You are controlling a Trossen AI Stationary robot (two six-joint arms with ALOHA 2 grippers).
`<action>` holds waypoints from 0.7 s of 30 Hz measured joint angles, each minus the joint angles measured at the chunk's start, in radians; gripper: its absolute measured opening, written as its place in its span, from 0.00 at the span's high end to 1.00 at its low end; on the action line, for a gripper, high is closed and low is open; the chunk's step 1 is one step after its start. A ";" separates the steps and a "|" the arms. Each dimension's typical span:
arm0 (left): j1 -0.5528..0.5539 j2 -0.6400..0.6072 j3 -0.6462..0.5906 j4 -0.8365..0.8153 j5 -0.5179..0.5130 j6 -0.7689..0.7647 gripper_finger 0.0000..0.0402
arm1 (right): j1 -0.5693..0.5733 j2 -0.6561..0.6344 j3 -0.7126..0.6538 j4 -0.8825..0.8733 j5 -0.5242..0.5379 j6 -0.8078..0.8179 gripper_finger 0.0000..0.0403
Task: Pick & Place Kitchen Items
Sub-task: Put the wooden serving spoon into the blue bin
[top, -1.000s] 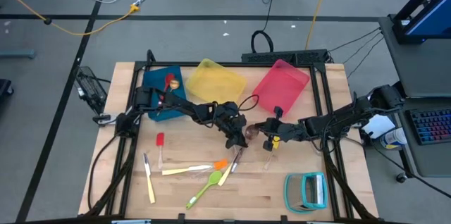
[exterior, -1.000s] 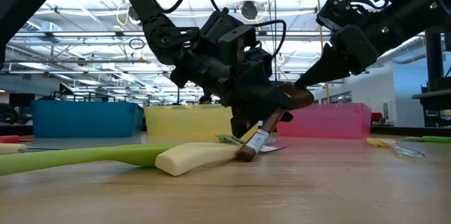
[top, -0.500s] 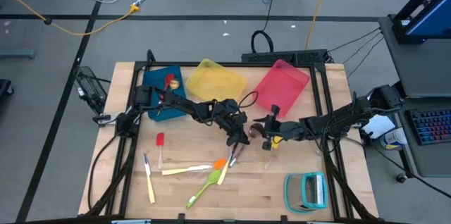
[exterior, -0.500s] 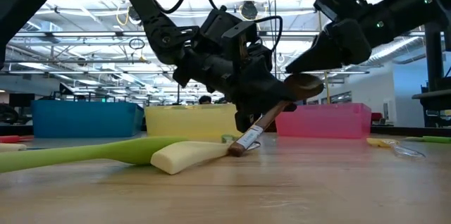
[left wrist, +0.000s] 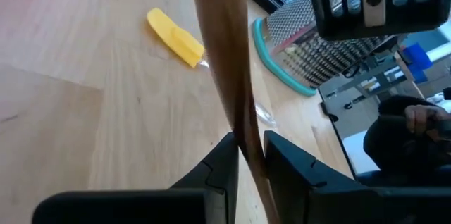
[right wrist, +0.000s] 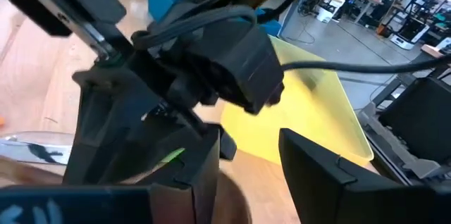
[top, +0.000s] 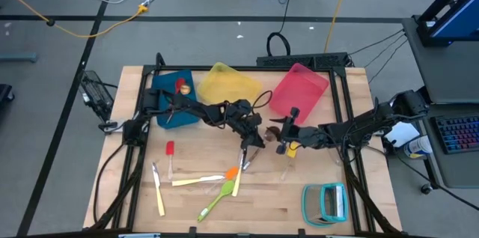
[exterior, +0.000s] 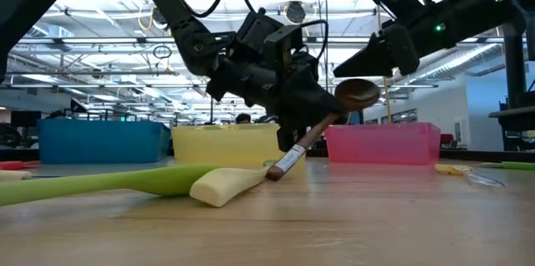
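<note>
A wooden spoon (exterior: 355, 94) slants across the table's middle, bowl up and toward the right, with the handle running down to its end (exterior: 278, 168) by a cream spatula (exterior: 219, 186). My left gripper (top: 252, 138) is shut on the handle (left wrist: 224, 55). My right gripper (right wrist: 250, 157) stands open just above and to the right of the bowl (top: 274, 129), touching nothing. More utensils lie near the front: a lime-green spoon (top: 217, 199), an orange spatula (top: 233, 172), a red spatula (top: 171, 150) and cream-handled cutlery (top: 159, 189). My left gripper pinches the wooden spoon's handle (left wrist: 243, 129) between its two fingers (left wrist: 224, 164), a little below the bowl. The fingers come from the table's left, slanting slightly down, and lie across the handle. The spoon is tilted, bowl raised; whether the handle's end touches the table I cannot tell.
Blue (top: 168, 96), yellow (top: 228, 84) and pink (top: 299, 88) bins stand along the far edge; the blue one holds a red spoon (top: 180, 86). A teal-rimmed box grater sits at the front right. A yellow spatula (left wrist: 175, 37) lies right of centre.
My right gripper has opened, let go of the spoon's bowl, and risen and tipped upward clear of it. My left gripper keeps the handle and has raised it slightly; the bowl now stands higher and the handle's end has slid a little along the table.
</note>
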 joint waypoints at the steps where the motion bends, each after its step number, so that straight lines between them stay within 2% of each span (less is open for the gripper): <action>1: 0.003 -0.013 -0.001 -0.018 0.001 0.009 0.84 | -0.001 0.000 0.000 0.000 0.000 0.000 0.65; 7: 0.016 -0.117 -0.001 -0.212 -0.049 0.134 0.84 | -0.006 -0.001 0.000 0.020 0.000 -0.001 0.65; 11: 0.019 -0.202 0.000 -0.412 -0.157 0.225 0.84 | -0.007 -0.001 0.000 0.015 0.000 -0.003 0.65; 14: 0.019 -0.270 0.000 -0.568 -0.256 0.269 0.89 | -0.007 -0.001 0.000 0.016 -0.004 -0.003 0.65; 17: 0.019 -0.335 0.000 -0.691 -0.343 0.302 0.94 | -0.007 -0.001 0.000 0.021 -0.004 -0.003 0.65; 21: 0.018 -0.412 0.000 -0.818 -0.436 0.334 0.94 | -0.007 -0.001 0.000 0.024 -0.002 -0.006 0.65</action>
